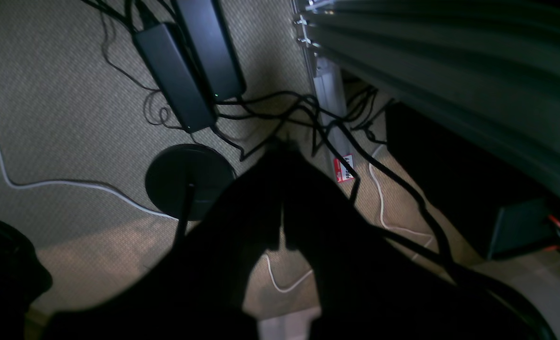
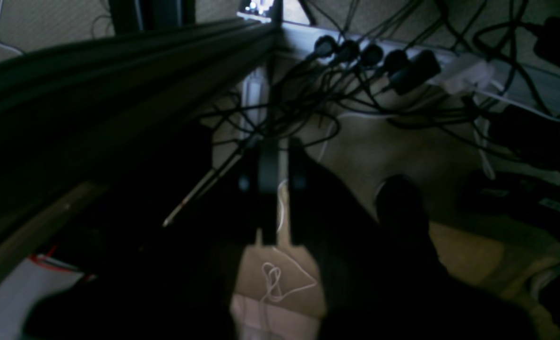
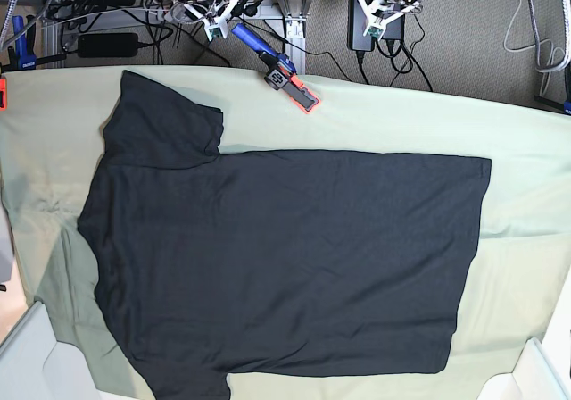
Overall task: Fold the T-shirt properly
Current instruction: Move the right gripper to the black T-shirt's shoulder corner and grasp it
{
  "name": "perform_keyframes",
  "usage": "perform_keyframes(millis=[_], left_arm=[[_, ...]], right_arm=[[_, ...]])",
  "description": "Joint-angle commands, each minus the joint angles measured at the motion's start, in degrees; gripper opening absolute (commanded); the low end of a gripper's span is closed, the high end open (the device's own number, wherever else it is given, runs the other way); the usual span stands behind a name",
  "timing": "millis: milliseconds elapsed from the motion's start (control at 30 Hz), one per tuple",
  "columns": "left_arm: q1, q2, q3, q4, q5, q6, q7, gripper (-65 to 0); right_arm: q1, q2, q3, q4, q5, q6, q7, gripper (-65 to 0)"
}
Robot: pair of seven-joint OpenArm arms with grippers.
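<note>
Pale green sheeting is spread over the table (image 3: 526,150), where the black T-shirt (image 3: 285,257) is laid flat. Both tools, left (image 1: 282,198) and right (image 2: 280,189), are seen closed and empty.

A table covered by a pale green sheet (image 3: 526,163) fills the base view, the cloth reaching to its edges and lying in soft wrinkles near the left edge. On the sheet a black T-shirt (image 3: 285,257) is spread flat, sideways across the middle, its hem toward the right edge and one sleeve reaching toward the far left corner. At the far edge, near its middle, a clamp (image 3: 284,76) with a blue handle and orange jaw grips the sheet.
</note>
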State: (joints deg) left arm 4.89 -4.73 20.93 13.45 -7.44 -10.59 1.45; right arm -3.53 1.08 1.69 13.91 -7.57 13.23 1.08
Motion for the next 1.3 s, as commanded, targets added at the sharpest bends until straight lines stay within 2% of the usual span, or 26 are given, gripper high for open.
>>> perform_keyframes(millis=[0, 467, 567, 733, 833, 1067, 1267], left_arm=[[0.0, -0.1, 0.0, 0.2, -0.1, -0.6, -0.4, -65.0], [0.2, -0.2, 0.0, 0.2, -0.1, -0.6, -3.1, -65.0], [1.1, -1.0, 0.0, 0.2, -0.1, -0.7, -6.7, -65.0], [4.7, -3.6, 0.0, 0.7, -1.0, -3.5, -15.1, -65.0], [7.8, -6.0, 0.0, 4.0, -1.3, -3.7, -17.8, -65.0], [16.3, -12.5, -0.6, 20.0, -5.5, -4.0, -18.0, -65.0], [24.9, -17.5, -7.1, 34.9, -5.7, -4.1, -17.9, -65.0]], right_arm=[[-0.1, 0.0, -0.1, 0.4, -0.1, -2.4, 0.4, -62.0], [-0.2, 0.0, -0.1, 0.5, 0.0, -2.4, 0.4, -62.0], [-1.5, 0.2, -0.1, 1.1, -0.2, -2.4, 0.4, -62.0], [-7.5, 1.2, -0.1, 7.8, -4.4, -2.4, 0.4, -62.0], [-12.4, 3.1, -0.1, 13.7, -5.1, -2.3, 0.4, -62.0], [-22.6, 9.5, -0.1, 27.6, -4.4, -2.3, -1.9, -62.0], [-32.6, 17.0, -0.1, 41.2, 0.7, -2.4, -7.0, -62.0]])
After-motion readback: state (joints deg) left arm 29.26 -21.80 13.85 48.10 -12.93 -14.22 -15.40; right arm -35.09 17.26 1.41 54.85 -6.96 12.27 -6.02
